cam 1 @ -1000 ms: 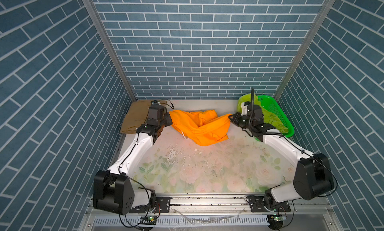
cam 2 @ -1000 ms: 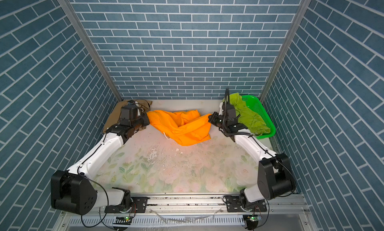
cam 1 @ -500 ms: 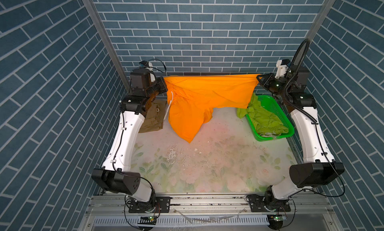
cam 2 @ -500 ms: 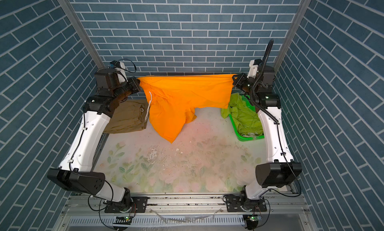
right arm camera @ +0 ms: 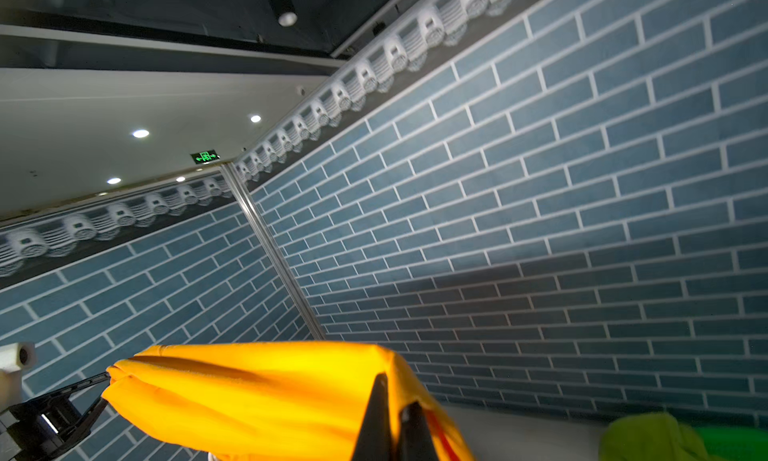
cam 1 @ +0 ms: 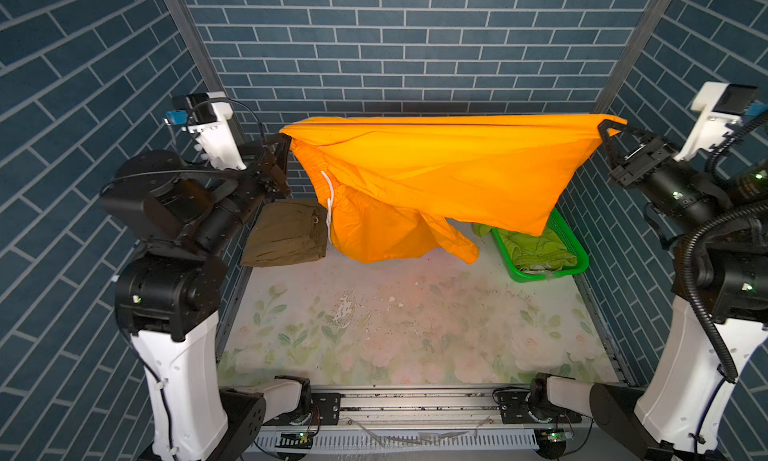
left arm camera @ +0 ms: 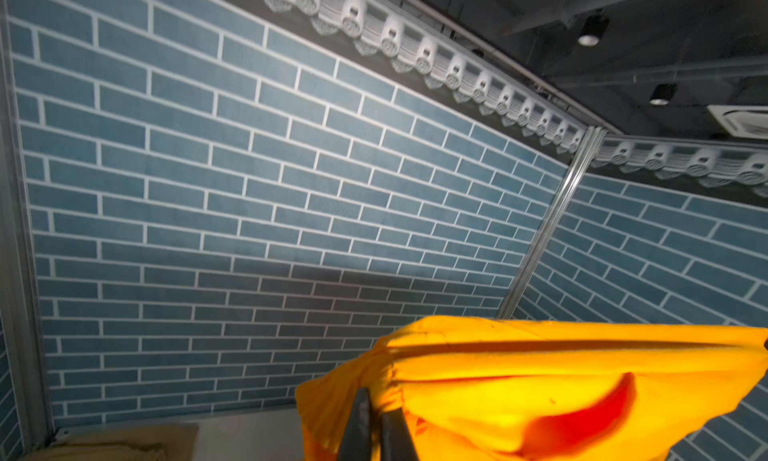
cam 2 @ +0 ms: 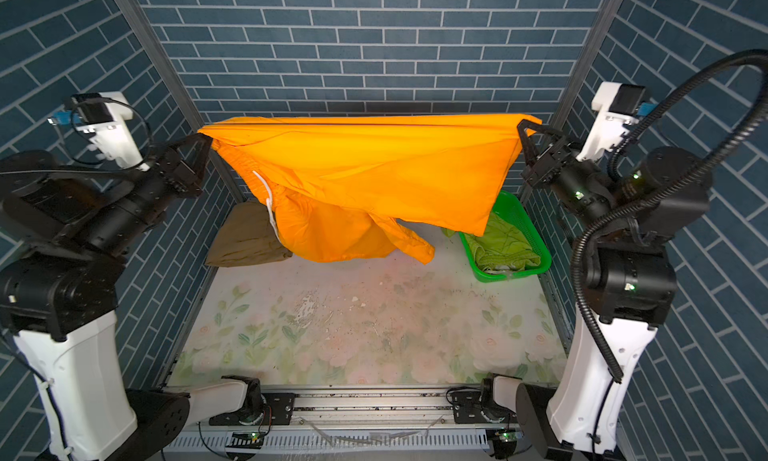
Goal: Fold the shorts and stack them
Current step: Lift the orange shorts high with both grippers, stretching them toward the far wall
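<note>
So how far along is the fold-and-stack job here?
Done: the tan shorts lie folded at the far left of the table. In hand: the orange shorts hang stretched in the air between the left tool and the right tool, each shut on a top corner, not yet folded. Left: the lime green shorts, crumpled in the green basket; nothing is stacked.

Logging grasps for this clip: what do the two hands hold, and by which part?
The bright orange cloth shorts, stretched in the air: the left hand pinches one top corner near the gathered waistband, the right hand the opposite top corner.
</note>
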